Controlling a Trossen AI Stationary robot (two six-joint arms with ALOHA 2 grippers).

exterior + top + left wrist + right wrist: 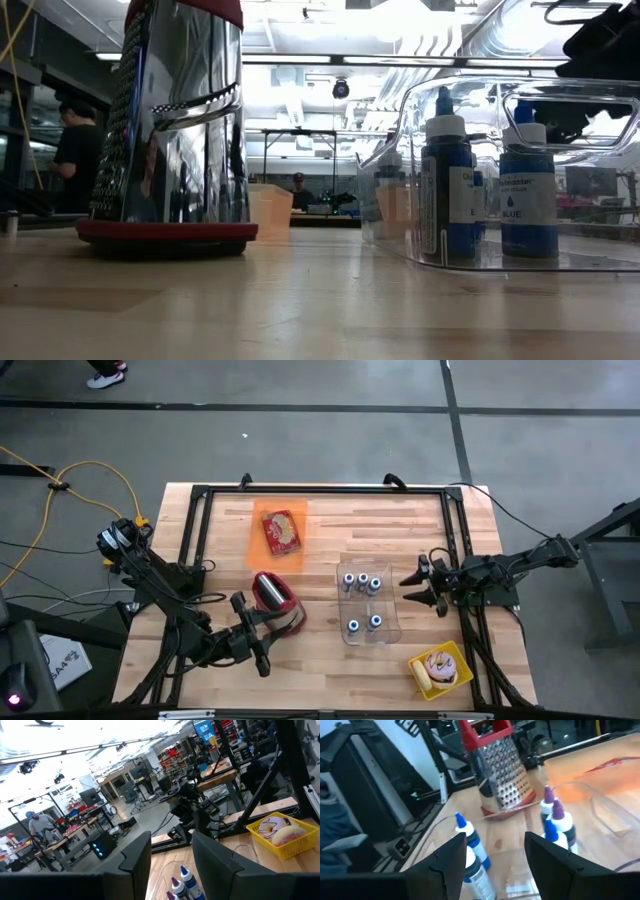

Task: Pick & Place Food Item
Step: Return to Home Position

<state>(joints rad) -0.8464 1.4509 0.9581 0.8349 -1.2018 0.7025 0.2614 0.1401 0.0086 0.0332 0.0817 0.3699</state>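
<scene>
The right tool (413, 588) hovers just beside the clear bin (366, 604), its fingers apart and empty (its own wrist view shows the gap plainly). The left tool (250, 632) is likewise spread with nothing between its fingers, close to the grater (272, 595), which stands upright on the counter (320, 660).

The donuts (287, 834) lie well apart from the left tool and nearer the right one. They are in the yellow bin (295, 851), which sits at the counter's corner on the right arm's side; in the high view it is below the right tool.

The clear bin holds five small bottles (363, 582) with blue or purple caps — three in one row, two in another. Beyond the grater, an orange tray (258, 550) carries a red packet (281, 532).

The two donuts are round and pale, iced in pink and white, and touch side by side, filling most of the mesh-walled bin.
</scene>
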